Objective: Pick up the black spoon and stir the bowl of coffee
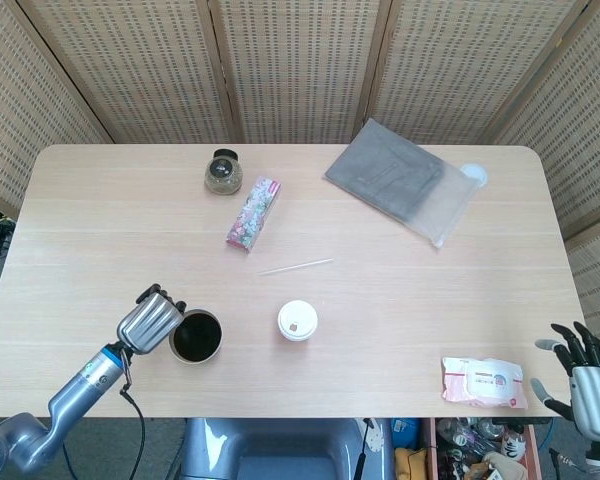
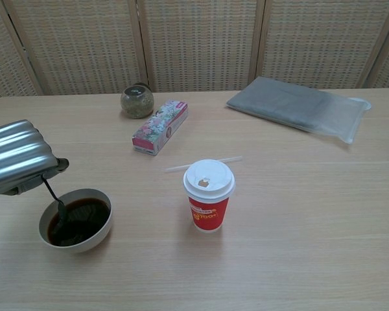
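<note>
My left hand [image 1: 151, 321] [image 2: 16, 166] holds the black spoon [image 2: 54, 200] by its handle just left of the white bowl of coffee [image 1: 197, 337] [image 2: 76, 219]. The spoon slants down from the hand, and its tip is in the dark coffee near the bowl's left side. In the head view the hand hides most of the spoon. My right hand [image 1: 586, 375] hangs off the table's front right corner, fingers spread, holding nothing.
A red paper cup with a white lid [image 2: 208, 195] stands right of the bowl. A white straw [image 2: 203, 164], a floral packet [image 2: 160, 126], a small jar [image 2: 137, 102] and a grey pouch [image 2: 297, 107] lie further back. A tissue pack [image 1: 484, 381] is at the front right.
</note>
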